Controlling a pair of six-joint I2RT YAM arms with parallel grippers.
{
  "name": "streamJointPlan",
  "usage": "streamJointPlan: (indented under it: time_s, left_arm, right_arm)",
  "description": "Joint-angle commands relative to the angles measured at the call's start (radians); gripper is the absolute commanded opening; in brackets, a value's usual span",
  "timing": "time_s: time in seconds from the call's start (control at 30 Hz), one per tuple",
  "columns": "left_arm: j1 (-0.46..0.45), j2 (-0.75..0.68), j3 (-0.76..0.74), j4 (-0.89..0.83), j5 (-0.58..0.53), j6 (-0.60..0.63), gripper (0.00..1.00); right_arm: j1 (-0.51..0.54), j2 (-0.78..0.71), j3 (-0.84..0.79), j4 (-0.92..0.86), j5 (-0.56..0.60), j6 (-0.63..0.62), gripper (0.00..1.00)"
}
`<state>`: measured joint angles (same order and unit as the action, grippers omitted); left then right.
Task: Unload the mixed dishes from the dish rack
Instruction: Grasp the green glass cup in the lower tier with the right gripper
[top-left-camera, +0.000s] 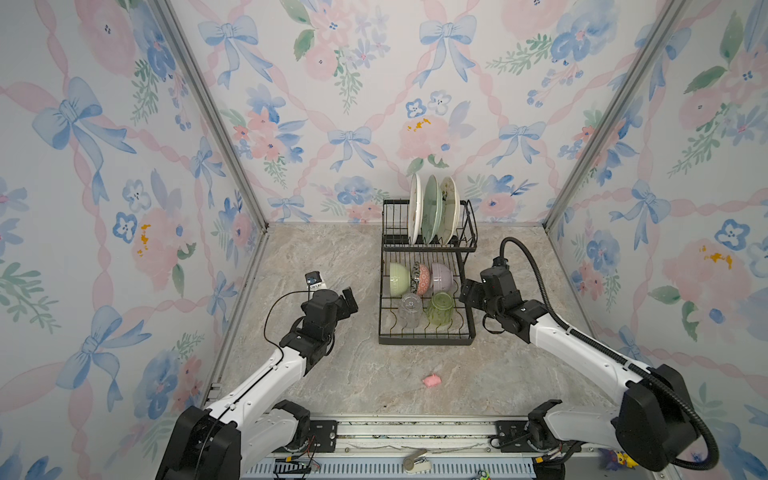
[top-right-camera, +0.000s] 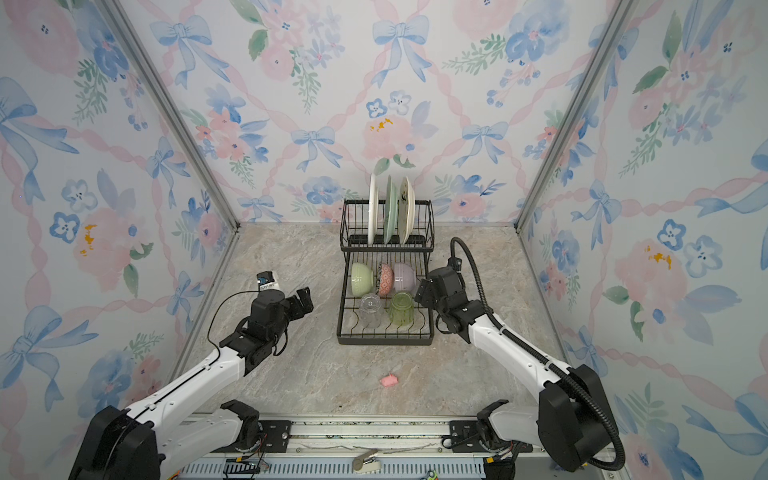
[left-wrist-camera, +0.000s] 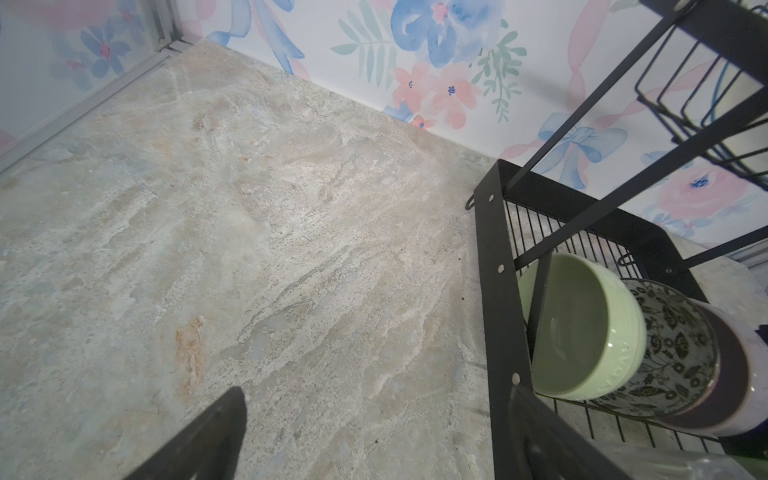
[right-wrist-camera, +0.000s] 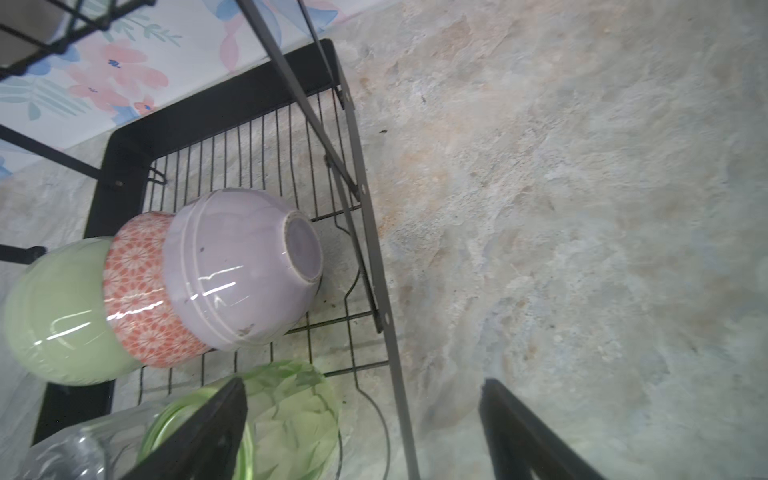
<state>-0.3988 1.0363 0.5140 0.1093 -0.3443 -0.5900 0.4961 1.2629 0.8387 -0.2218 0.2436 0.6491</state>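
The black dish rack (top-left-camera: 426, 341) stands at the back middle. Its upper tier holds three upright plates: white (top-left-camera: 414, 210), pale green (top-left-camera: 432, 210) and cream (top-left-camera: 450, 208). On the lower tier lie a green bowl (top-left-camera: 399, 279), a pink-patterned bowl (top-left-camera: 422, 277) and a lavender bowl (right-wrist-camera: 237, 266), with a clear glass (top-left-camera: 410, 309) and a green tumbler (right-wrist-camera: 299, 407) in front. My right gripper (right-wrist-camera: 363, 386) is open and empty at the rack's right side, one finger over the tumbler, the other outside the rail. My left gripper (left-wrist-camera: 378, 399) is open and empty, left of the rack.
A small pink lump (top-left-camera: 432, 380) lies on the marble table in front of the rack. Flowered walls close in the back and both sides. Bare table (top-left-camera: 332, 257) stretches left of the rack and between the arms.
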Motion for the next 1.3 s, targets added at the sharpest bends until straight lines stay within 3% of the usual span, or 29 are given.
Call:
streamJointPlan:
  time_s: [0.0, 0.3, 0.9, 1.27]
  left_arm:
    - [-0.006, -0.019, 0.017, 0.024, 0.041, -0.020, 0.98]
    - [-0.009, -0.033, 0.003, 0.029, 0.073, -0.035, 0.98]
    - [-0.009, -0.040, -0.032, 0.053, 0.104, -0.042, 0.98]
    - [-0.009, -0.025, -0.030, 0.065, 0.119, -0.047, 0.98]
  right_arm:
    - [0.037, -0.012, 0.026, -0.007, -0.116, 0.061, 0.90]
    - [0.138, 0.141, 0.150, -0.079, -0.085, 0.036, 0.91]
    - [0.177, 0.323, 0.205, -0.140, 0.000, 0.078, 0.92]
    - [0.176, 0.344, 0.206, -0.129, 0.013, 0.111, 0.77]
